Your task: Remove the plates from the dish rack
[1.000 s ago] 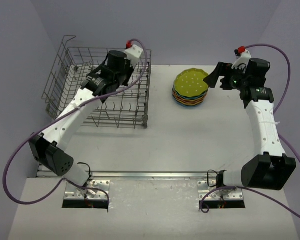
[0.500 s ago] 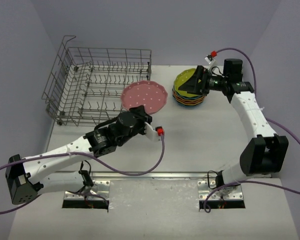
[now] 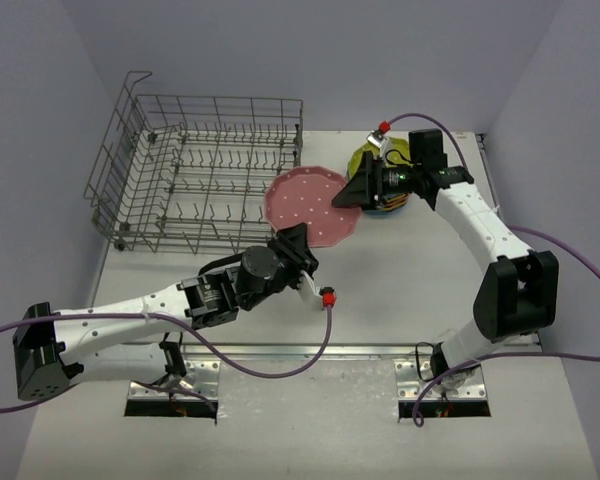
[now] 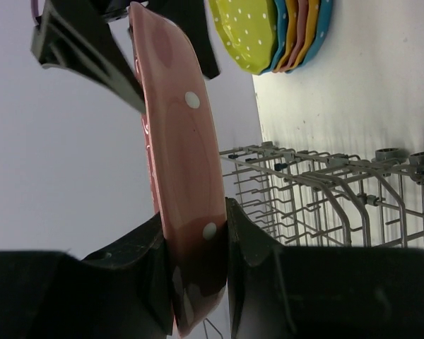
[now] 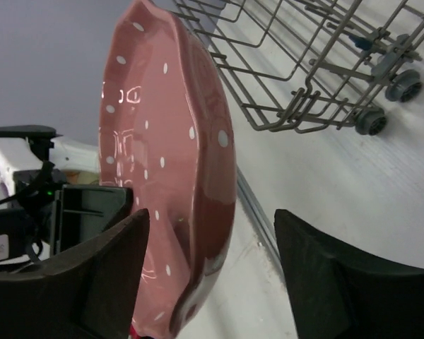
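A pink polka-dot plate (image 3: 310,205) hangs nearly flat above the table, between the dish rack (image 3: 200,170) and a stack of plates (image 3: 391,204) with a green one on top. My left gripper (image 3: 298,242) is shut on its near rim (image 4: 196,219). My right gripper (image 3: 352,192) straddles the far rim, open (image 5: 208,215). One of its fingers (image 5: 106,268) sits close to the plate's face (image 5: 162,162). The other finger (image 5: 325,275) stands well off. No plates show in the dish rack (image 4: 325,198).
The rack (image 5: 304,70) stands at the back left on small wheels. The stack of plates (image 4: 268,32) lies at the back, right of the middle. Purple cables trail from both arms, and the left one loops over the table's front middle (image 3: 325,330).
My left gripper lifted the pink plate out of the rack and carried it right to mid-table. My right gripper swung left past the stack onto the plate's far rim, its jaws narrowing.
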{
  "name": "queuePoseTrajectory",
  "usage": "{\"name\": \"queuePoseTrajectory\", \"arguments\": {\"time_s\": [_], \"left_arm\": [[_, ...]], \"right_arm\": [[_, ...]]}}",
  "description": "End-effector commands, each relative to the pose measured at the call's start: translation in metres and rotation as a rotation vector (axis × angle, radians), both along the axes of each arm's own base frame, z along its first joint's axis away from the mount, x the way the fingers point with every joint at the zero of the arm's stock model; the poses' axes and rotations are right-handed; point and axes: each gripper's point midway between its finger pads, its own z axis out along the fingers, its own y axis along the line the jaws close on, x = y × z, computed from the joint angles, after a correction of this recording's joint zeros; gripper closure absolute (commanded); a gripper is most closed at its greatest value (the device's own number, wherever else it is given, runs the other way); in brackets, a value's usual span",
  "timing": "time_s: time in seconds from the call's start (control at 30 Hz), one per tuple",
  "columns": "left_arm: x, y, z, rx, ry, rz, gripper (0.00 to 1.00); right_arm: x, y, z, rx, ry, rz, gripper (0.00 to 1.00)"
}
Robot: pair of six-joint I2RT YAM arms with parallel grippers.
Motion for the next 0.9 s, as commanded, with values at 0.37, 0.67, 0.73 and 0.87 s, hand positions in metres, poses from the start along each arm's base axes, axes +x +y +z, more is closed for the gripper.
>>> {"name": "queuePoseTrajectory", "arguments": {"time_s": [0.37, 0.67, 0.73, 0.87], "left_arm": [[0.021, 0.02, 0.075, -0.354, -0.084, 0.222, 0.0], [0.07, 0.074, 0.094, -0.625, 0.105, 0.519, 0.0], [0.076, 0.084, 0.092, -0.647, 0.122, 0.565, 0.0], [0.075, 0.089, 0.091, -0.693, 0.158, 0.593, 0.0]], "right_arm": [[0.032, -0.033, 0.024, 0.036, -0.101, -0.086, 1.0], [0.134, -0.153, 0.036, -0.219, -0.28, -0.556, 1.0], [0.153, -0.173, 0.032, -0.316, -0.332, -0.633, 1.0], [0.18, -0.194, 0.021, -0.392, -0.357, -0.714, 1.0]]}}
